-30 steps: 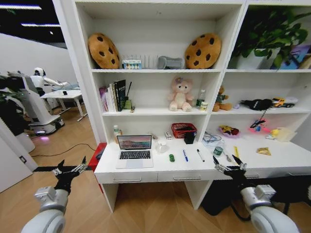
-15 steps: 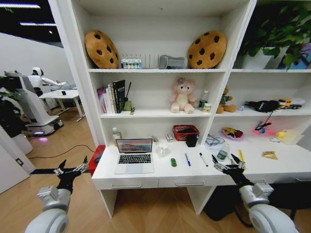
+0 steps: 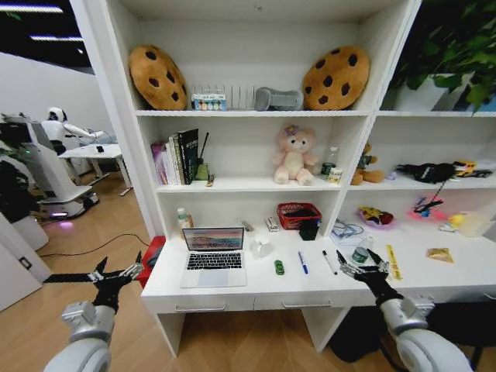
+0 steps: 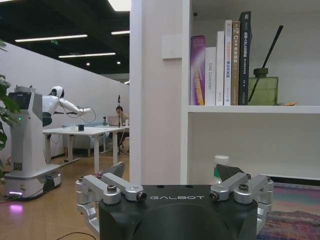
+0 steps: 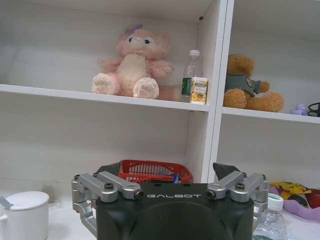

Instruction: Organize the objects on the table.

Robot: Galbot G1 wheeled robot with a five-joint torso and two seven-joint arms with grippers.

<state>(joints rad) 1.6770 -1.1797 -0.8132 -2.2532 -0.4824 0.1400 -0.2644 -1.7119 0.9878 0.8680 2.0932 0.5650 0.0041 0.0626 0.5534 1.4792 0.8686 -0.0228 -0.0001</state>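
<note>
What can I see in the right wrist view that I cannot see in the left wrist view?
Right wrist view alone: a pink plush toy, a bottle with a small carton on the shelf, a brown teddy bear in the next bay, a red basket and a white cup on the table, behind the open right gripper.

Left wrist view alone: a row of books, a green diffuser, another robot across the room, and the open left gripper.

Both share the white shelving unit.
</note>
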